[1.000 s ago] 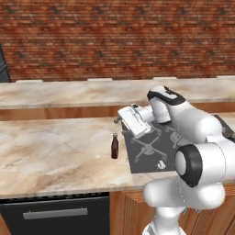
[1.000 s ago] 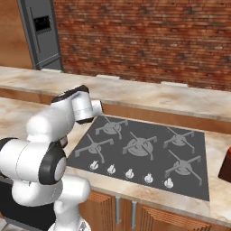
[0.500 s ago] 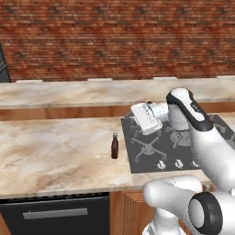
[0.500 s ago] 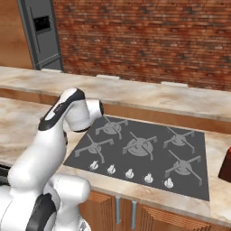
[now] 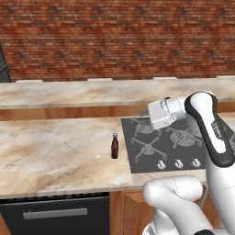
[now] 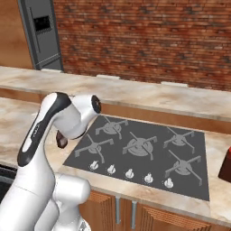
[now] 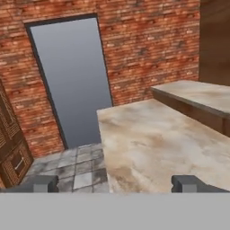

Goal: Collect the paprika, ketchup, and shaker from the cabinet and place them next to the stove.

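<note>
Claw open wide and empty, the 2 dark fingertips standing far apart at the bottom of the hand view, aimed level along a marble bench toward a grey doorway in a brick wall. Tiled floor visible beside the bench end; a wooden panel cut off at the left edge of that view. In the left base view, white hand block raised over the far left part of the stove, pointing left; fingers themselves hard to make out there, lost against the hand body. In the right base view, hand hidden behind the arm's own elbow.

Ketchup upright on the bench just left of the stove, apart from its edge, well below and left of the hand. In the right base view, only a dark sliver of it peeking out beside the arm at the stove's left edge. At the right edge of the right base view, a dark red-brown object on the bench right of the stove, cut off by the frame, too little shown to identify. Grey fridge at upper left of that view.
</note>
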